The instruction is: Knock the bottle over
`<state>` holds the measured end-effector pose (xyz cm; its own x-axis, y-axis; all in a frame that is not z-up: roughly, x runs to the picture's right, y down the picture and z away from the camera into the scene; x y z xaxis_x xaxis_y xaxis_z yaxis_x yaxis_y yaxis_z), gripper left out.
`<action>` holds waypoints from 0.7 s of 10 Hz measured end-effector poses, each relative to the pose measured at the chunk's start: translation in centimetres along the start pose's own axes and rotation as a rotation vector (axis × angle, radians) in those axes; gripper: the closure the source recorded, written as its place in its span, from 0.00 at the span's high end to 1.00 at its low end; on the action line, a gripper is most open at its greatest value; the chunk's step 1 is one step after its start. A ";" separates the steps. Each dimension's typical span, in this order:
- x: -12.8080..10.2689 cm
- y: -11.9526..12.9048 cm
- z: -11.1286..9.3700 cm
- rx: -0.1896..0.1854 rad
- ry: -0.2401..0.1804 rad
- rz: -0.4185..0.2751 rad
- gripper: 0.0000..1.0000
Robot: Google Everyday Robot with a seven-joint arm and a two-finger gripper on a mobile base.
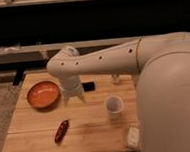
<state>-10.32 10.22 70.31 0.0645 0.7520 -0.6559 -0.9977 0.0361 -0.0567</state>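
Note:
The bottle [116,79] is a small slim translucent whitish thing standing at the back of the wooden table [92,123]. Its top is hidden behind my white arm. My gripper [73,97] hangs down over the table's left half, just right of the orange bowl and left of the flat black object. It is well to the left of the bottle and apart from it.
An orange bowl [43,94] sits at the back left. A flat black rectangular object [88,86] lies beside the gripper. A wide white cup [113,105] stands in front of the bottle. A red oblong item [61,131] and a pale packet [132,136] lie near the front edge.

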 end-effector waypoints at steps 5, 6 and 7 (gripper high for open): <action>-0.5 -0.1 -1.0 -0.014 -0.010 -0.004 0.65; -1.3 -0.7 -2.6 -0.022 -0.025 -0.005 0.65; -2.0 -1.3 -4.4 -0.029 -0.041 -0.003 0.65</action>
<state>-9.07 5.80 68.42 0.0664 0.7783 -0.6244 -0.9965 0.0202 -0.0808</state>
